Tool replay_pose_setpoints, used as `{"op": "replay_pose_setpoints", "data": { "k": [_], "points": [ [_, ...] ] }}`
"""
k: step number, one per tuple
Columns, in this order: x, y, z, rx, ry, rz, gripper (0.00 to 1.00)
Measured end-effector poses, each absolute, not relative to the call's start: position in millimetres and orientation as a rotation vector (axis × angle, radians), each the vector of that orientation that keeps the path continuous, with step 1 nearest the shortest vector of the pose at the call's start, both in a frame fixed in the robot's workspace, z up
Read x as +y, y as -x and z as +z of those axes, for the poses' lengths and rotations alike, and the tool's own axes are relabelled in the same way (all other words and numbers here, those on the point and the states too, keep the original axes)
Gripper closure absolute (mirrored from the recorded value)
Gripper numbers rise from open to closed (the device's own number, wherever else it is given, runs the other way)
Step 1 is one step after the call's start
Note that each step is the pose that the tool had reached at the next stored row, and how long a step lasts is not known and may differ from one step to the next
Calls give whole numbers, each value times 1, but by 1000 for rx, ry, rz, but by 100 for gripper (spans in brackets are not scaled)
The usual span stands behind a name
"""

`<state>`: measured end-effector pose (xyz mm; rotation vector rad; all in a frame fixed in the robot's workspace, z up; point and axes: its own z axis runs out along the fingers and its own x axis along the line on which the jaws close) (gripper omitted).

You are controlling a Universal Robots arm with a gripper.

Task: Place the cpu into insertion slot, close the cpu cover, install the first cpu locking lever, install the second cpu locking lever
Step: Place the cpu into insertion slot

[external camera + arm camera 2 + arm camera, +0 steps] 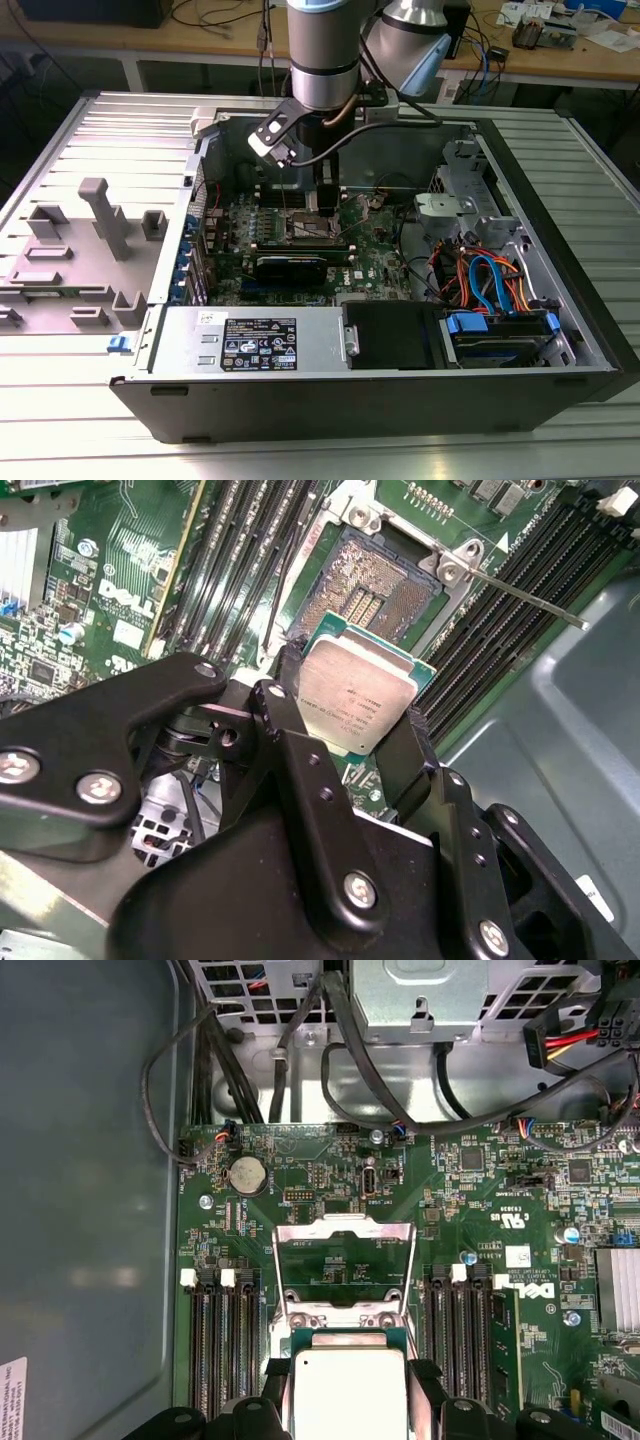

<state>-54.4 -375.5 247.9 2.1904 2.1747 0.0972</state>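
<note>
**Entry: cpu in hand over open socket, placing step**

The gripper (350, 708) is clamped on the cpu (360, 680), one black finger on each of two opposite edges, silver top facing the second wrist view. The chip hangs above the insertion slot (375, 585) and is not seated. The contact field lies bare, and I cannot tell how wide the gap to it is.

In the exterior view the gripper (325, 192) is down inside the computer case (560, 330), over the motherboard (375, 262). That puts it near the exterior view's middle and on the far side of the power-supply box (255, 345).

The cpu cover (345, 1228) stands swung up and clear of the socket. One thin locking lever (530, 600) sticks out free beside the memory slots (490, 630).

Judgement on doing this step well:
- Square the chip's edges to the socket rim before lowering, because it looks slightly skewed in the second wrist view.
- Lower flat, with no tilt (bare contacts would likely bend under a corner-first landing).
- Keep the fingers off the raised cover and the slot latches.
- Let the chip drop in under its own weight, with no pressing.
</note>
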Motion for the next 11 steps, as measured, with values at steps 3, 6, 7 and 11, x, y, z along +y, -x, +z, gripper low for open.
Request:
{"op": "replay_pose_setpoints", "data": {
  "k": [3, 6, 7, 11],
  "points": [
    [-375, 55, 244, 2180, -2186, 98, 46],
    [-375, 59, 238, 2186, -2181, 98, 46],
    [-375, 60, 237, 2186, -2180, 98, 46],
    [-376, 63, 232, 2189, -2178, 99, 46]
  ]
}}
